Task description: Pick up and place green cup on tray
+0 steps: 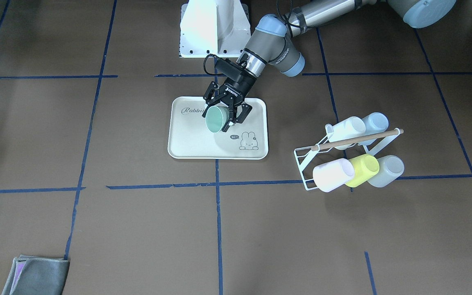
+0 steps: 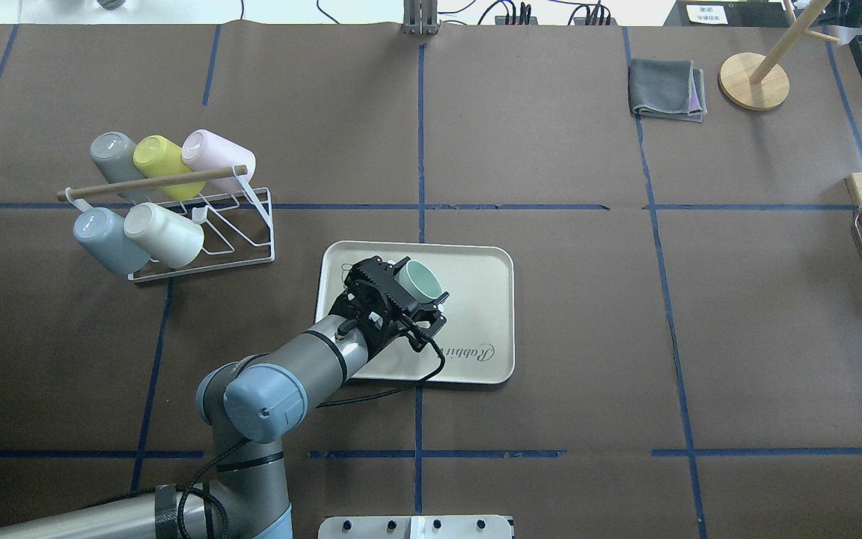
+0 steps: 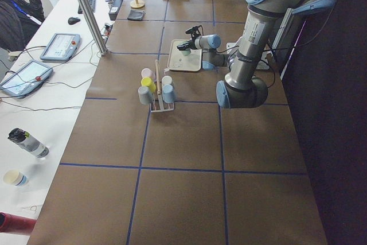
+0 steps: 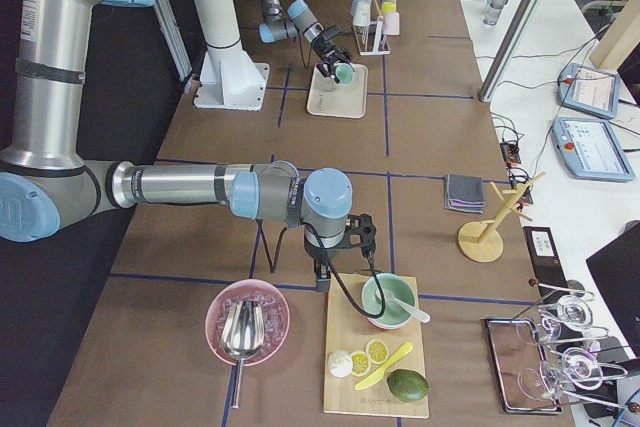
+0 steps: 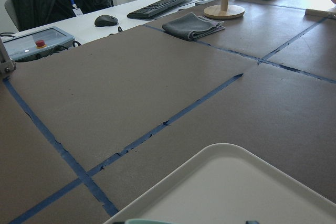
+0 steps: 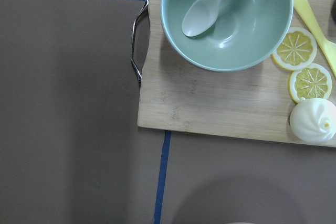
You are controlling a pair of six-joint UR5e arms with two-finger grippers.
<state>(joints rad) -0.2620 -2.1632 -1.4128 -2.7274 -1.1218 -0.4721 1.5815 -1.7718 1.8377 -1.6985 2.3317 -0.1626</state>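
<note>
The green cup (image 1: 216, 119) is a pale mint tumbler held tilted, its mouth pointing away from the robot. My left gripper (image 1: 225, 112) is shut on the cup by its wall and holds it over the middle of the cream tray (image 1: 191, 139) with the "Rabbit" script. The overhead view shows the same cup (image 2: 420, 280), gripper (image 2: 407, 290) and tray (image 2: 476, 299). The left wrist view shows a corner of the tray and a sliver of the cup. My right gripper (image 4: 325, 282) shows only in the exterior right view, near a cutting board; it is open.
A white wire rack (image 2: 251, 239) to the tray's left holds several cups on their sides, among them a yellow-green one (image 2: 158, 156). A grey cloth (image 2: 667, 90) and a wooden stand (image 2: 754, 78) lie far right. A cutting board (image 6: 210, 103) with a green bowl (image 6: 226, 19) lies under the right wrist.
</note>
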